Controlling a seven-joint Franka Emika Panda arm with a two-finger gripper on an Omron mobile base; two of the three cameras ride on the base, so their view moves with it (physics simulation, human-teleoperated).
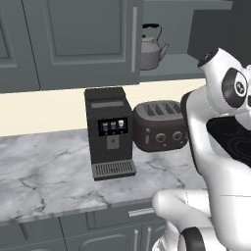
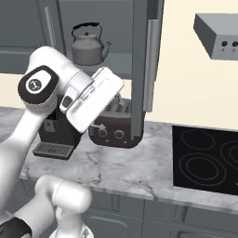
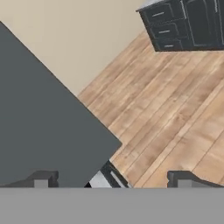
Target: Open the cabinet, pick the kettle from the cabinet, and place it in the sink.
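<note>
The kettle (image 2: 89, 45) sits upright on the grey shelf (image 2: 118, 62) inside the cabinet (image 1: 78, 41), which has its door swung open. The hand (image 3: 113, 178) is wide open and holds nothing; its two dark fingertips (image 3: 41, 178) stand far apart at the bottom of the hand view. Past them you can see a big flat dark grey panel (image 3: 39, 118), a wooden floor (image 3: 175, 113) and some dark drawers (image 3: 168, 26) far off. The kettle is silver with a black handle, and its spout points to the right. Below the cabinet, on the marble surface (image 1: 44, 176), stand a black coffee machine (image 1: 110, 132) and a brown toaster (image 1: 159, 126), just beside each other. A black stovetop (image 2: 207, 160) lies in the surface to the right of the toaster.
</note>
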